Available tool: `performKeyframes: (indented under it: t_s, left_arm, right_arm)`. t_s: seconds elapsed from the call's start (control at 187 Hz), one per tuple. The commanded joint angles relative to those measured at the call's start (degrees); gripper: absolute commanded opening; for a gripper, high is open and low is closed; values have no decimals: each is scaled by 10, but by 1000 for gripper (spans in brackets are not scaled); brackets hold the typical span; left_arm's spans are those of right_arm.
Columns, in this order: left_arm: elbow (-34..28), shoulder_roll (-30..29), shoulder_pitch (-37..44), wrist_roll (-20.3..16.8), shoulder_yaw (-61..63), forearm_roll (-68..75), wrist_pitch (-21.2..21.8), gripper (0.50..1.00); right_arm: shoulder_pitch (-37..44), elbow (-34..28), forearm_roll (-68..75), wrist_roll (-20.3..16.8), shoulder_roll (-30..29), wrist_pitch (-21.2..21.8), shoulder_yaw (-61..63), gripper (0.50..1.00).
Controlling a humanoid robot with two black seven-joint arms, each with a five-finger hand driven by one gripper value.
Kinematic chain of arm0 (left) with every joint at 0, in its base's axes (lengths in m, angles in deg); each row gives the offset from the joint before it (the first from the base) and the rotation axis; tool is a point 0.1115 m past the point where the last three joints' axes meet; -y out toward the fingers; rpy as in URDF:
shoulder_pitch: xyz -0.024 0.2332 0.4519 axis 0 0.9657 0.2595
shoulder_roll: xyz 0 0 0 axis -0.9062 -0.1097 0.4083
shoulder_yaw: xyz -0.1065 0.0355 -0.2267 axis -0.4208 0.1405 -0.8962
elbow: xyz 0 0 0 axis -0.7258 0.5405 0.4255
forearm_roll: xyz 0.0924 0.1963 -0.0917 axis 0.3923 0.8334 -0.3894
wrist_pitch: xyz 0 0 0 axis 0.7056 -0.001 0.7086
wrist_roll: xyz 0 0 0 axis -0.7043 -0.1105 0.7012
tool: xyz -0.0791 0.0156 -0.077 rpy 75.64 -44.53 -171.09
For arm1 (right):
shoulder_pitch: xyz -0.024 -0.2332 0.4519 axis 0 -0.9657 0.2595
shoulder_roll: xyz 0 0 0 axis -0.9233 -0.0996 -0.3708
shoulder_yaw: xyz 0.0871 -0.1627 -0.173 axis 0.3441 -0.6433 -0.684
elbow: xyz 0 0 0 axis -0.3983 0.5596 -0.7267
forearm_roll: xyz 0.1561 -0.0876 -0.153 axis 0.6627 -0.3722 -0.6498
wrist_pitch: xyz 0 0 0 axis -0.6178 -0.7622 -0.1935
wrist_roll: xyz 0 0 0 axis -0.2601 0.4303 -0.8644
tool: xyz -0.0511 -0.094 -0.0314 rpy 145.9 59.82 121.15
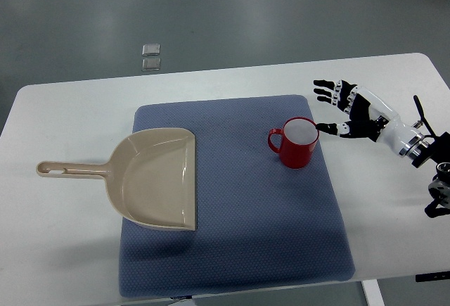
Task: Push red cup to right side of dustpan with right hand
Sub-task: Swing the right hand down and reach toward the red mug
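On my feed the white desk (63, 109) fills most of the frame, with a blue mat (232, 250) laid across its middle. At the far left, well away from the fingers, I see the beige dustpan (158, 179): its long handle lies on the bare desk and points to the left edge, while the scoop rests on the mat's left part with its wide mouth facing right. Beyond the desk, on the grey floor (246, 10), two small pale squares (150, 56) lie one behind the other, far from the fingers.

Moving right, the red cup (298, 144) stands upright on the mat, well apart from the dustpan's open edge. Its handle sticks out on the side away from the fingers, toward the dustpan, and I can look down into its pale inside. It sits in the mat's upper right part, just beside the fingertips.

Next comes the right hand (351, 112), its arm entering from the right edge of the picture over the bare desk. The black and white fingers (330, 91) are released and spread, grasping nothing. The lower ones reach toward the cup's rim; from this steep view I cannot tell if they touch it or stop just short. The upper ones point left over the bare desk, just short of the mat's far right corner, above the cup's far side.
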Motion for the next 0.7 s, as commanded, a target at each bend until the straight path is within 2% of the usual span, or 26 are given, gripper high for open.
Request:
performKeyframes:
  t_s: [0.0,0.161,0.401,0.696]
  left_arm:
    - [0,0,0,0,0,0,0,1000]
    - [0,0,0,0,0,0,0,1000]
    - [0,0,0,0,0,0,0,1000]
    - [0,0,0,0,0,0,0,1000]
  right_arm:
    - [-5,1,-13,0,-8,-8,-1,928]
    - [-8,1,-20,0,-17,-21,0,928]
    - [-8,2,-45,0,-41,-62,0,928]
    - [-13,4,-45,0,-52,-65,0,928]
